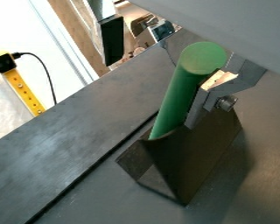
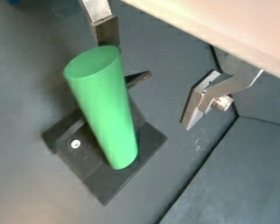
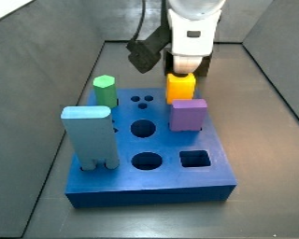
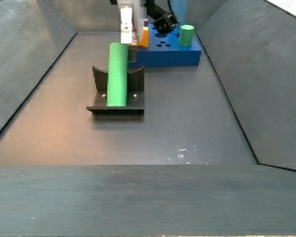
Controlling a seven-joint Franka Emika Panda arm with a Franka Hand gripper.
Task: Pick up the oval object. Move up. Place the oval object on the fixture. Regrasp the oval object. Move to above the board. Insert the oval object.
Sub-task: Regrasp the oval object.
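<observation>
Regrasp pending: oval object parked on the fixture

Oval object (image 4: 116,72), a long light-green rod, leans on the fixture (image 4: 117,100), its lower end down on the dark base plate and its upper end tilted up toward the arm; in both wrist views it rests against the upright of the bracket. The end effector (image 2: 154,61) sits around the rod's upper end with its jaws spread; one silver finger (image 2: 206,98) stands clear to one side of the rod and the opposite finger (image 2: 99,13) is right up against its upper end, but the jaws are not closed on it; so the rod is released, not held. The board (image 3: 152,159) lies well apart, beyond the fixture in a side view, with a yellow peg (image 3: 179,88), a purple block (image 3: 189,116) and a short green hexagonal peg (image 3: 105,90) standing in it.

Judged from this, placing on the fixture is done and the regrasp is in hand; the next move calls for centring the fingers on the rod's upper part and closing squarely, since a skewed grip on a leaning, smooth rod could let it slip or twist before insertion.
</observation>
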